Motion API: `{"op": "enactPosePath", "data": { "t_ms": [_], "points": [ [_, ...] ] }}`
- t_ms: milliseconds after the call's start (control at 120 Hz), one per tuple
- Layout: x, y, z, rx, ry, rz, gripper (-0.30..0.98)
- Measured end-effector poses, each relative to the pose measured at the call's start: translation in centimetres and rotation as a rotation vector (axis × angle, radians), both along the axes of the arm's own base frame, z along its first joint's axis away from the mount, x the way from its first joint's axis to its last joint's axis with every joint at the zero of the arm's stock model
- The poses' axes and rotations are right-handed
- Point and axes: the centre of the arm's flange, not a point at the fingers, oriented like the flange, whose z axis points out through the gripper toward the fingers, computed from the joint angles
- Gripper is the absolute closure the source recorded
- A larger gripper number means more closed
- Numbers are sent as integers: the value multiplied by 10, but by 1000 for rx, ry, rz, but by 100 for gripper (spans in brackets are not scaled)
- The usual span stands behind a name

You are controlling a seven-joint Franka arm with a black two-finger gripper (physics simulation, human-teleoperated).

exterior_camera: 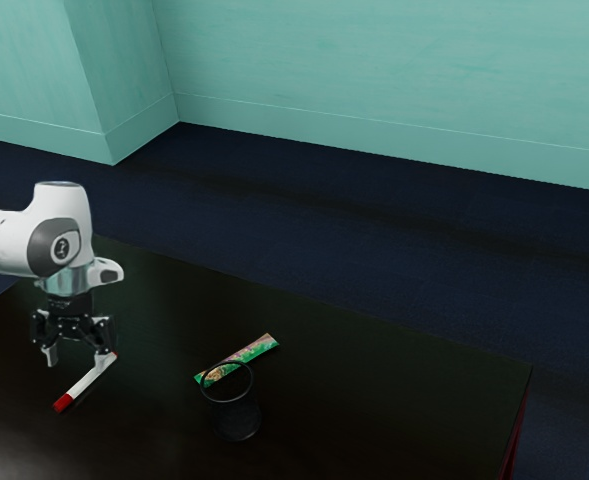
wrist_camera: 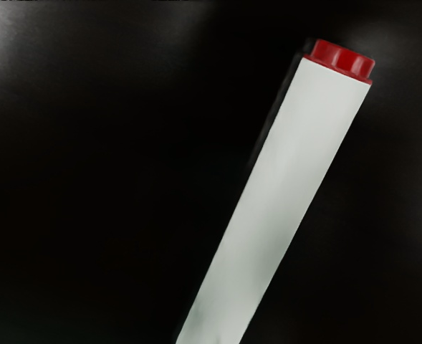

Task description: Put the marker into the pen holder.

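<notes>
Marker (exterior_camera: 87,382) is lying on the dark table (exterior_camera: 374,410), and the claw (exterior_camera: 77,360) is hanging wide over there, its two fingers standing well apart, one hovering close to the white barrel's far end from the big red cap! The wrist view is catching that barrel running up to a red tip. Farther out, toward the exterior view's right, the black pen holder (exterior_camera: 236,416) is standing upright, a green patterned packet (exterior_camera: 258,350) lying just beside it.
</notes>
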Motion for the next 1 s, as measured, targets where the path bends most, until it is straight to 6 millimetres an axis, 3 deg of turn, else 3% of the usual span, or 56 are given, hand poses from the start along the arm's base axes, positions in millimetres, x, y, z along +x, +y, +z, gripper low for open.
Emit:
{"op": "enactPosePath", "data": {
  "t_ms": [233,500,633,808,1000],
  "points": [
    [15,4,-25,-9,14,4,0],
    [19,5,-28,-7,-9,-3,1],
    [22,3,-26,-9,-20,-9,18],
    [29,1,-19,-5,-35,-23,54],
    [29,0,-22,-2,-30,-29,71]
  ]
}}
